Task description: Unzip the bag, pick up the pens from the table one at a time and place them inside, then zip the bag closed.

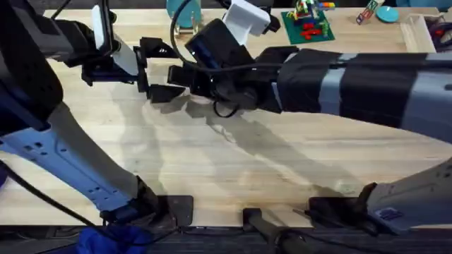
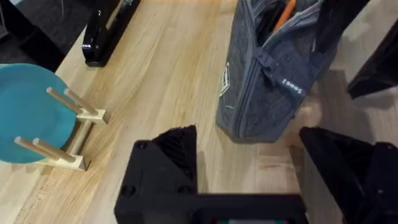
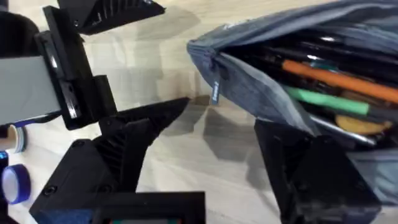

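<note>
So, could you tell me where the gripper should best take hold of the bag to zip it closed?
Probably the zipper pull at the closed end of the bag, approached from the side facing the right gripper. The mouth gapes open with the orange pen and green pen inside, and the tab hangs free there.

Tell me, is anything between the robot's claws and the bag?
Nothing visible. The open bag lies just ahead of the open right gripper, with bare table between. The open left gripper also faces the bag.

A robot lab bench — pale plank table point(image 1: 233, 169) with toy bricks point(image 1: 308, 21), stapler point(image 2: 107, 31), teal plate point(image 2: 28, 109).
</note>
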